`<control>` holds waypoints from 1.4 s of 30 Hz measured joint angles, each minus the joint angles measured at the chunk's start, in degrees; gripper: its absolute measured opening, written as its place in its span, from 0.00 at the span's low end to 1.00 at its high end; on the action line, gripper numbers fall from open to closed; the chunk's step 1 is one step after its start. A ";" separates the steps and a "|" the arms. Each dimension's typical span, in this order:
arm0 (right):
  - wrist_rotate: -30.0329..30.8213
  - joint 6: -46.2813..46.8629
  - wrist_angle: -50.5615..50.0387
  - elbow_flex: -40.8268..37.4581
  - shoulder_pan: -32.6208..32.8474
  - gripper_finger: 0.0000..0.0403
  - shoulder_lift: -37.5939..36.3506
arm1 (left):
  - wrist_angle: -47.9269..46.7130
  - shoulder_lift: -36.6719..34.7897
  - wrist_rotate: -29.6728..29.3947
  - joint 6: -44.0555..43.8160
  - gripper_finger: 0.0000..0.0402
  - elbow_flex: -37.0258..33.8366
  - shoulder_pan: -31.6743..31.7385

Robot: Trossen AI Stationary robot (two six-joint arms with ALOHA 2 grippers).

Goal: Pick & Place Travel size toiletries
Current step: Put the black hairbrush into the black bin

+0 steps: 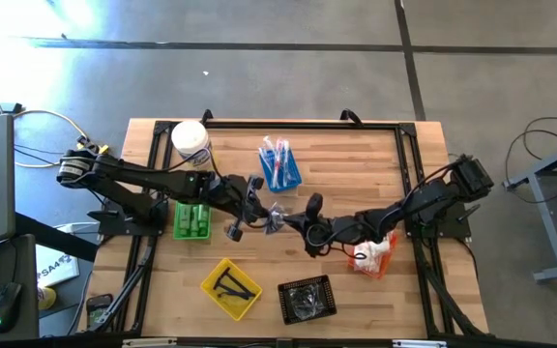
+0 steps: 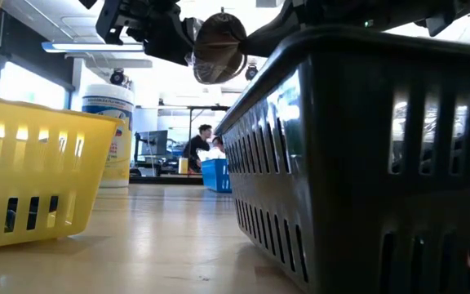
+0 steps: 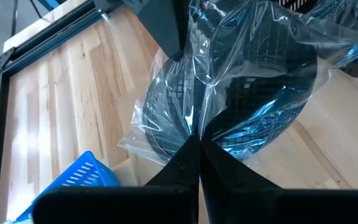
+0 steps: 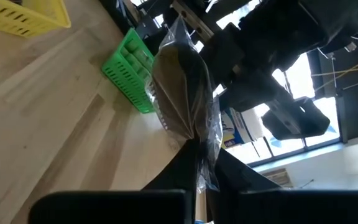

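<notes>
You have one dark, round item sealed in a crinkled clear wrapper (image 3: 229, 106) suspended above the wooden table (image 1: 356, 300), off its surface, near the table's middle. Its wrapper edges are pinched from two sides and the clear film bulges around the dark netted body. Green bottles (image 1: 192, 221) lie side by side toward the table's left edge. Red-and-white toothbrushes (image 1: 277, 162) lie bunched toward its far edge.

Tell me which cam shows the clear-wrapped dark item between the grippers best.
Left wrist view: the wrapped item fills the frame, pinched by the left gripper. Right wrist view shows it edge-on, in the right gripper. Low view shows it from below; high view shows only a small glint.
</notes>
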 joint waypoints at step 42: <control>-6.44 22.72 -21.72 -0.04 -0.01 0.01 -19.15 | -10.70 -48.37 -27.02 -28.50 0.20 -17.70 1.80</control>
